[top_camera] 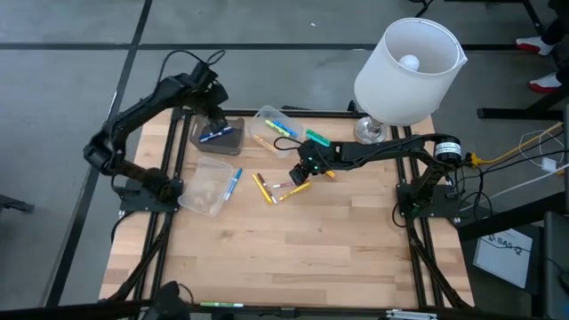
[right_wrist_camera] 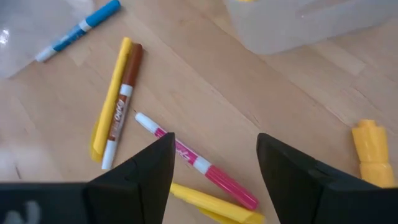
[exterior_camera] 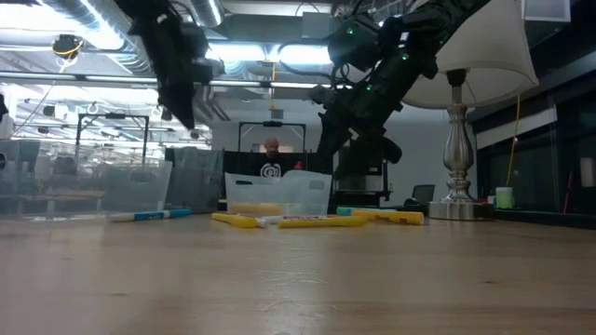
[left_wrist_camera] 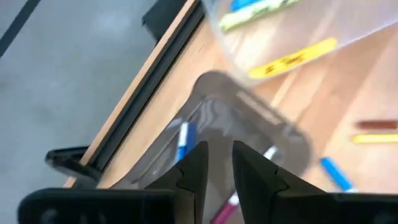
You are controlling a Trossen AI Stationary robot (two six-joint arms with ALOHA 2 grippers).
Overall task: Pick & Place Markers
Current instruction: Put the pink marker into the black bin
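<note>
Wooden table (top_camera: 293,240), two clear containers (top_camera: 206,185), one grey container, scattered markers (top_camera: 267,188)

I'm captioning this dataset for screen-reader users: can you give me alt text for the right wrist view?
The right gripper, jaws open, hovers over a pink marker lying on the wooden table. Nearby lie a yellow marker beside a brown marker, a blue marker, and a clear container.

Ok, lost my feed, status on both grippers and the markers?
Left gripper over the grey container, nothing held. Right gripper open above the pink marker. Loose markers on the table; nothing blocking.
</note>
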